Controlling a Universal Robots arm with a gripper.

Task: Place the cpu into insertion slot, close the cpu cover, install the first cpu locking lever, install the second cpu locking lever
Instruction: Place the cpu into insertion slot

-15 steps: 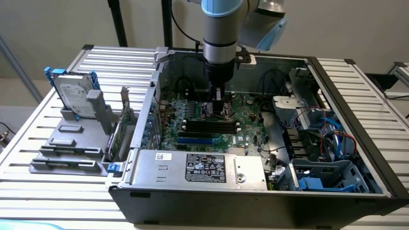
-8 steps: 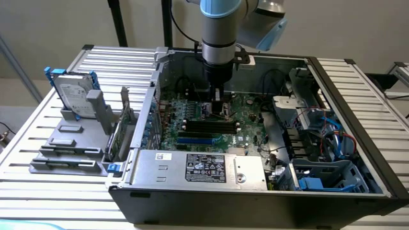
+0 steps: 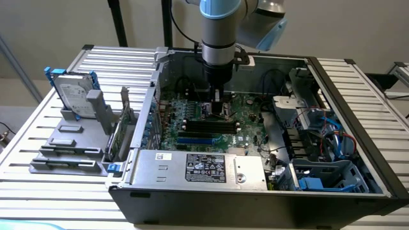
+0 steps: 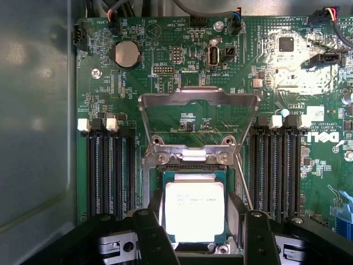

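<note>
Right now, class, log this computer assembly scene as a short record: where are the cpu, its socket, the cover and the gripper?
cpu: silver top up, at the insertion slot; whether it is fully seated cannot be told
insertion slot: on the green board, between two banks of black memory slots
cpu cover: open, swung up off the slot
gripper: down inside the computer case, above the cpu

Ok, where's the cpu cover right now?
In the wrist view the cpu cover stands swung open beside the cpu, between the two banks of memory slots.
</note>
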